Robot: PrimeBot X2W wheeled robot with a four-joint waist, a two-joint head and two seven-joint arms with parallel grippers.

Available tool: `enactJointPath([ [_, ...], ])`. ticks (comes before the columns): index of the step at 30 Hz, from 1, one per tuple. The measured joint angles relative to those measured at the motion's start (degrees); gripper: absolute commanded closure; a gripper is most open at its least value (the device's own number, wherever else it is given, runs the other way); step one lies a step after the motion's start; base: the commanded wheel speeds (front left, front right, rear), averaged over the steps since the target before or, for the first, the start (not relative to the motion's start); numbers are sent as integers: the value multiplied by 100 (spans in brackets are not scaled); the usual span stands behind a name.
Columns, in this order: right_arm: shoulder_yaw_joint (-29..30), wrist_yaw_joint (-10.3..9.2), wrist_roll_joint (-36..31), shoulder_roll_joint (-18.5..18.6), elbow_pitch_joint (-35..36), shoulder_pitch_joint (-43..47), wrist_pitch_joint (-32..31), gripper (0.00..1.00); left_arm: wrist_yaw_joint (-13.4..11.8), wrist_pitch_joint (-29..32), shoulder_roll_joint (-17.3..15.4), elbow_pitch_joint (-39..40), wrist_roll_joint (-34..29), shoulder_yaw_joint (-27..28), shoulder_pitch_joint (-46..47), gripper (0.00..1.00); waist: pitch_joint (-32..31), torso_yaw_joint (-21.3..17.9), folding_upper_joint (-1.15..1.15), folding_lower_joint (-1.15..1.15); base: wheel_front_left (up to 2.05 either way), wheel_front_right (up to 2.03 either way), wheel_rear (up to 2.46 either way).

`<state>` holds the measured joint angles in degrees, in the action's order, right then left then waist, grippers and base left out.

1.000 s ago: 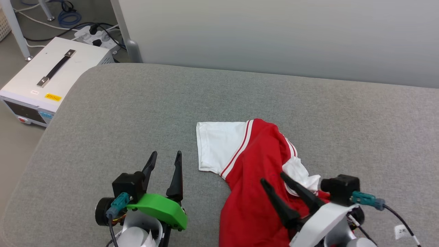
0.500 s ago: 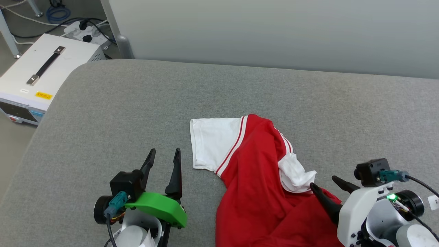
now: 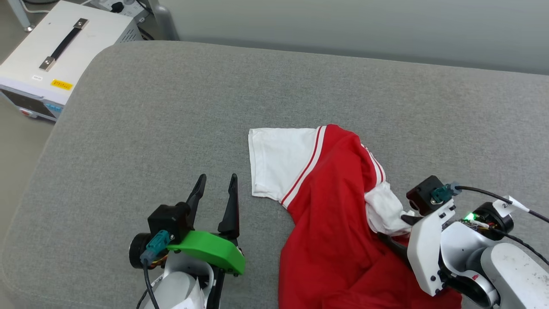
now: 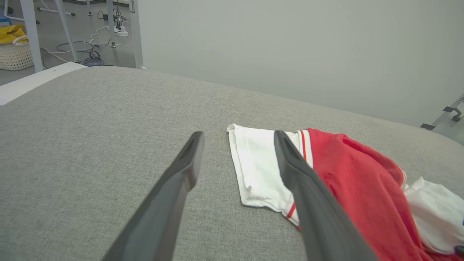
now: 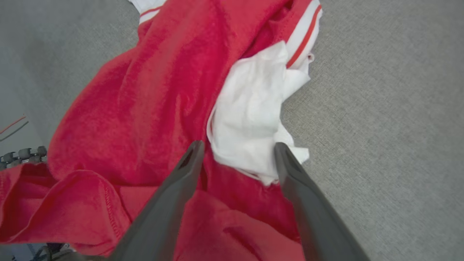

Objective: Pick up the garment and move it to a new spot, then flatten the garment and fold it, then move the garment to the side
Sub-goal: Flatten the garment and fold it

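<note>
The left gripper (image 3: 218,178) is low at the near left of the grey tabletop (image 3: 171,107). Its fingers (image 3: 231,201) point away from the robot. They are spread wide and hold nothing. They hang over bare cloth, just beside the left edge of the garment (image 3: 334,214). In the left wrist view the right finger crosses in front of the flat white sleeve (image 4: 257,166), but I cannot tell if it touches it.

The right gripper (image 3: 396,231) is at the near right, and its pale wrist is turned toward the middle of the tabletop. Its fingers are also spread wide, with the crumpled white sleeve between them. In the right wrist view the two tips stand on both sides of the lower edge of the crumpled sleeve (image 5: 250,123), over red cloth. If they press on the cloth or are a little above it, I cannot tell.

The garment lies on the near right part of the tabletop, between the two grippers, and it is not flat. Its body is red and full of folds, and it runs down to the bottom edge of the head view. One white sleeve is spread flat to the left, with red and white stripes along its seam. The other white sleeve is bunched up on the right side, with the same striped trim above it. In the right wrist view a stitched red hem (image 5: 108,206) makes a loose fold at the lower left.
</note>
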<state>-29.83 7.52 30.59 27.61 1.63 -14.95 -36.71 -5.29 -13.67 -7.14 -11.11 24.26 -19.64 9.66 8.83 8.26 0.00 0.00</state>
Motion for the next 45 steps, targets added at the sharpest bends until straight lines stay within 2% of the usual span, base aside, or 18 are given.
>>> enactJointPath([
  [1, -36, -1, 56, 10, -54, -18, -13, 49, 0, -11, 1, -15, 0, 2, 2, 0, 20, 23, 0, 0, 0, 0, 0],
  [2, -94, -1, 71, 35, -94, -49, -10, 84, 0, -41, 3, -36, 0, 9, 5, 0, 44, 48, 0, 0, 0, 0, 0],
  [3, -119, 0, 115, 47, -123, -79, 15, 100, 0, -43, 5, -53, 0, 18, 9, 0, 65, 66, 0, 0, 0, 0, 0],
  [8, 46, 0, 311, 85, -149, -236, 255, 100, 0, -49, 14, -116, 0, 70, 10, 0, 68, 58, 0, 0, 0, 0, 0],
  [16, 1492, 0, 333, 182, -246, -258, 453, 100, 5, -92, 14, -130, 0, 107, 9, 0, -58, -99, 0, 0, 0, 0, 0],
  [23, 2981, 0, 333, -133, -1157, 353, 400, 100, 19, -93, 14, -136, 0, 101, 9, 0, -88, -209, 0, 0, 0, 0, 0],
  [29, 3435, 0, 361, -459, -2113, 731, 747, 100, 35, -93, 10, -153, 0, 96, 9, 0, -61, -249, 0, 0, 0, 0, 0],
  [30, 3467, 0, 374, -531, -2256, 765, 871, 93, 35, -93, 5, -160, 0, 99, 9, 0, -65, -260, 0, 0, 0, 0, 0],
  [31, 3490, 0, 401, -609, -2336, 777, 995, 63, 35, -93, -1, -164, 0, 102, 8, 0, -70, -275, 0, 0, 0, 0, 0],
  [32, 3509, 0, 399, -664, -2383, 777, 1105, 7, 35, -93, -7, -167, 0, 102, 8, 0, -75, -289, 0, 0, 0, 0, 0],
  [33, 3527, 0, 398, -725, -2430, 777, 1244, 0, 35, -93, -11, -174, 0, 100, 8, 0, -88, -306, 0, 0, 0, 0, 0],
  [39, 3606, 0, 296, -933, -2553, 793, 2225, 0, 35, -82, -52, -185, 1, 87, 2, 0, -204, -376, 0, 0, 0, 0, 0],
  [45, 3854, 0, -172, -1203, -2330, 952, 3346, 0, 34, -4, -159, -165, 30, 89, -82, 0, -398, -426, 0, 0, 0, 0, 0],
])
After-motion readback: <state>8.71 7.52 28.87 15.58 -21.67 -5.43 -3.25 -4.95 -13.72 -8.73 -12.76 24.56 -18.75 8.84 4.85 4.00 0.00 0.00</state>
